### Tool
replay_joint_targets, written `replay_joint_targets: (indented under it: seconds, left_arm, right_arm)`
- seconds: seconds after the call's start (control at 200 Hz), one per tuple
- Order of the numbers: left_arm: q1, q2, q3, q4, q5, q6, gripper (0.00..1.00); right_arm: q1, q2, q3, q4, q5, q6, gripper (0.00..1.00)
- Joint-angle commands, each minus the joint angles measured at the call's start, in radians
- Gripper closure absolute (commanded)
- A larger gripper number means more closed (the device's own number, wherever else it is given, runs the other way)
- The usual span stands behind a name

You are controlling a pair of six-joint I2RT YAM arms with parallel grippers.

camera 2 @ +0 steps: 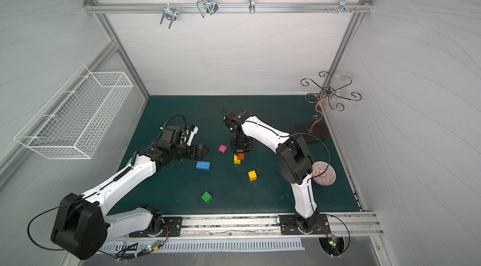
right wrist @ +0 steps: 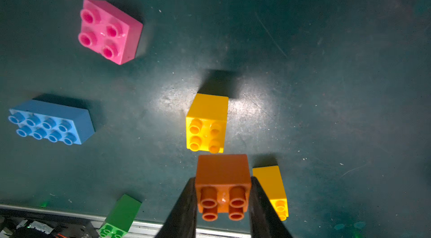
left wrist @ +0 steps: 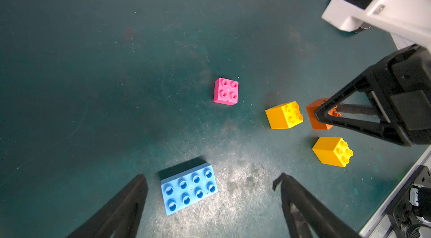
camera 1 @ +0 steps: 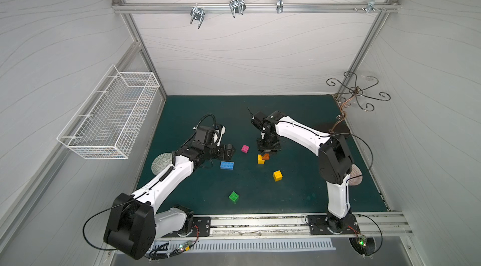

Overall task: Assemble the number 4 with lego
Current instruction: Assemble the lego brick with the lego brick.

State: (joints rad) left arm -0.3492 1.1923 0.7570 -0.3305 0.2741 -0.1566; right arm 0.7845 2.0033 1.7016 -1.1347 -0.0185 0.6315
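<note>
My right gripper (right wrist: 223,179) is shut on the orange lego brick (right wrist: 222,174), held just above the mat beside a yellow brick (right wrist: 207,122); in both top views the orange brick (camera 1: 266,156) (camera 2: 240,156) overlaps that yellow one (camera 1: 260,159). A second yellow brick (camera 1: 277,175) sits nearer the front. My left gripper (left wrist: 212,178) is open, fingers wide, above the mat with the blue brick (left wrist: 189,189) between them, untouched. The pink brick (camera 1: 245,148) lies between the two grippers, and the green one (camera 1: 233,196) is near the front. All bricks are separate; the number 4 is out of view.
A white wire basket (camera 1: 109,113) hangs on the left wall. A patterned disc (camera 1: 161,164) lies under the left arm, a ribbed ball (camera 1: 355,174) behind the right arm. A metal hook stand (camera 1: 356,91) occupies the back right corner. A metal rail (camera 1: 260,221) borders the front.
</note>
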Motion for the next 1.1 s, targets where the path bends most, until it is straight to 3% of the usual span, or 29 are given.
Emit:
replay_joint_targets:
  seconds: [0.0, 0.4, 1.096]
  left_arm:
    - [-0.005, -0.014, 0.016, 0.042, 0.021, 0.02, 0.09]
    - [-0.009, -0.056, 0.002, 0.016, 0.121, 0.059, 0.1]
    - [-0.011, -0.056, 0.004, 0.005, 0.117, 0.068, 0.1]
  right_arm:
    - [-0.006, 0.021, 0.03, -0.023, 0.018, 0.011, 0.81]
    - [-0.007, 0.052, 0.035, -0.019, 0.018, 0.007, 0.81]
    - [-0.013, 0.109, 0.063, -0.036, 0.011, 0.002, 0.81]
